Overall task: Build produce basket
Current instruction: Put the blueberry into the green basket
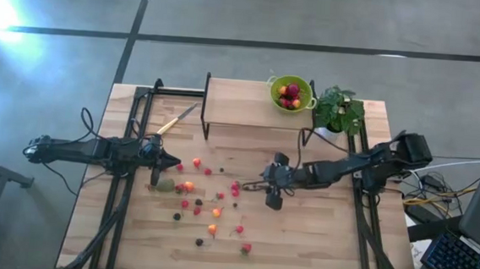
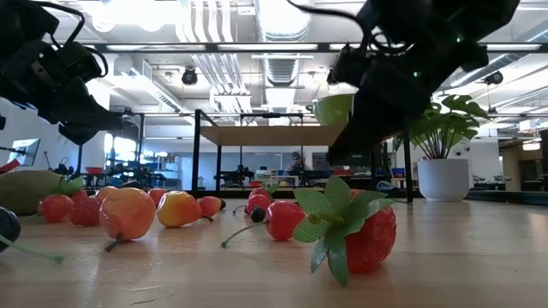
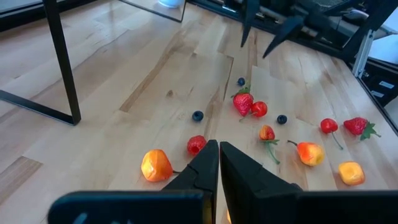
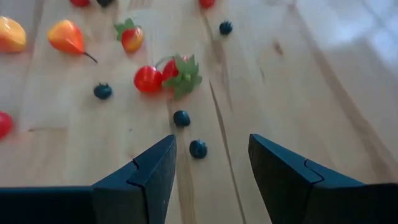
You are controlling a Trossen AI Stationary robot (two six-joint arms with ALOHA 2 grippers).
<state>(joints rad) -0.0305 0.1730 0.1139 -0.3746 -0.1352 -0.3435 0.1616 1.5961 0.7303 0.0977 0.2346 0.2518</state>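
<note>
A: So, your right gripper (image 4: pixel 211 171) hangs over the middle of the table with its jaws spread and nothing between them. That looks to me like a line-up for a pick, since loose fruit lies just ahead of it.

B: Which piece is nearest?

A: In the right wrist view, a blueberry (image 4: pixel 198 149) sits just beyond the gap between the fingers, almost centred. A second blueberry (image 4: pixel 181 117) lies a little farther out, and past that a cherry (image 4: pixel 148 79) touching a strawberry (image 4: pixel 181 70). You would probably need to drop and push forward slightly to bracket the near one.

B: And your left gripper?

A: Your left gripper (image 3: pixel 219 163) is pressed together with nothing pinched, parked low by the table's left side. A raspberry (image 3: pixel 196 144) lies just ahead of its tips and an orange fruit (image 3: pixel 156 165) beside them; the kiwi (image 1: pixel 164 183) rests close under it in the high view. I take it to be waiting.

B: Where does the basket stand?

A: The basket (image 1: pixel 291 94) sits on the raised shelf (image 1: pixel 234 103) at the far edge, well beyond your right gripper and off to its side, beside the plant (image 1: pixel 338 111). It already holds a few red pieces. Most produce is scattered on the table (image 1: pixel 317 250) between the two grippers, so much remains. The knife (image 1: pixel 176 121) lies apart, beyond the left gripper.
</note>
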